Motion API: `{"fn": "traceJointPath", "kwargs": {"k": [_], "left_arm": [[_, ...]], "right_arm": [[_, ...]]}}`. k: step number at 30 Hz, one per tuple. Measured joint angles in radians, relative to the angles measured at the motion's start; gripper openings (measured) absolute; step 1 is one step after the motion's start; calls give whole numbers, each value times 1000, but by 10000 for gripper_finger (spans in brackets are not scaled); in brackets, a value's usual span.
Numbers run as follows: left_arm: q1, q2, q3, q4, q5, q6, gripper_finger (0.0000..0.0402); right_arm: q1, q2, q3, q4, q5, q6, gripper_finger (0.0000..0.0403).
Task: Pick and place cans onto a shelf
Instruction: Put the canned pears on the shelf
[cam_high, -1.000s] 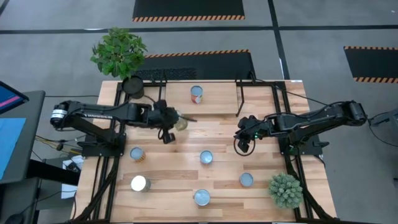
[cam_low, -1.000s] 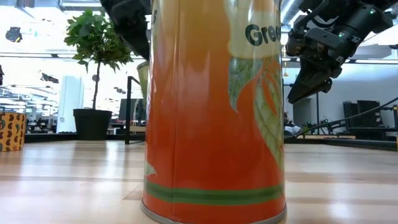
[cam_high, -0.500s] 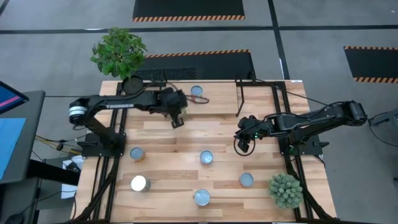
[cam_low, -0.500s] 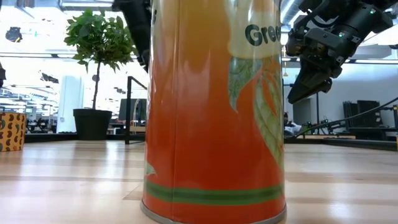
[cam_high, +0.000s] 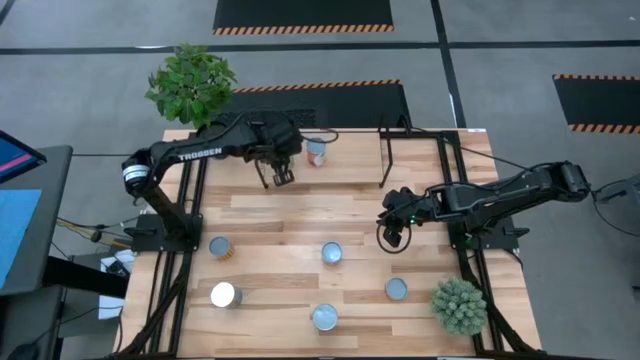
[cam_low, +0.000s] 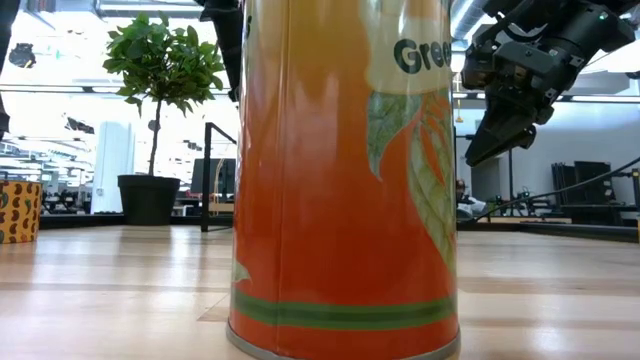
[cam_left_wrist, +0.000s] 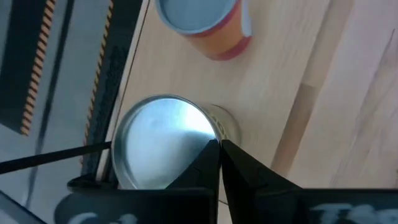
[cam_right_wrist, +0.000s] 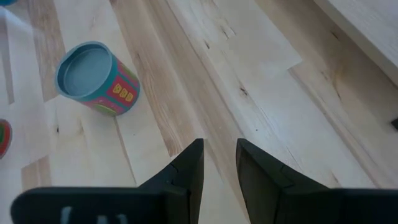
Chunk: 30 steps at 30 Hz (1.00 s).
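Observation:
My left gripper is over the far left part of the shelf, shut on a silver-topped can. In the high view the arm hides that can. An orange-labelled can stands on the shelf board just to the right of it, seen also as the can in the left wrist view. My right gripper hangs open above the table's right middle, nothing between its fingers. Several more cans stand on the table nearer the front, among them a can at the middle. My left gripper has the silver-topped can by its top rim, pinched between the two shut fingertips. The fingers come from above, slanting down. The can stands upright below them; whether its base is on the shelf board or just above it, I cannot tell.
A black plant pot stands at the shelf's far left corner, and a small green plant at the near right. Cans stand at the near left, and at the front. An orange can fills the low view.
My left gripper has swung from the table's middle left toward the far edge, carrying the silver-topped can, and now stands over the shelf beside the orange-labelled can. It has stayed shut. My right arm has kept still.

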Motion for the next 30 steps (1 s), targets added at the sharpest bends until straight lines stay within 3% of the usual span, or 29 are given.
{"fn": "traceJointPath", "kwargs": {"k": [13,26,30], "left_arm": [[110,45,-2,52,55,82,0],[136,58,0,74,84,120,1],[139,70,3,83,96,127,22]], "right_arm": [[0,0,0,2,0,1,118],[0,0,0,14,0,-4,118],[0,0,0,14,0,-4,118]]}}
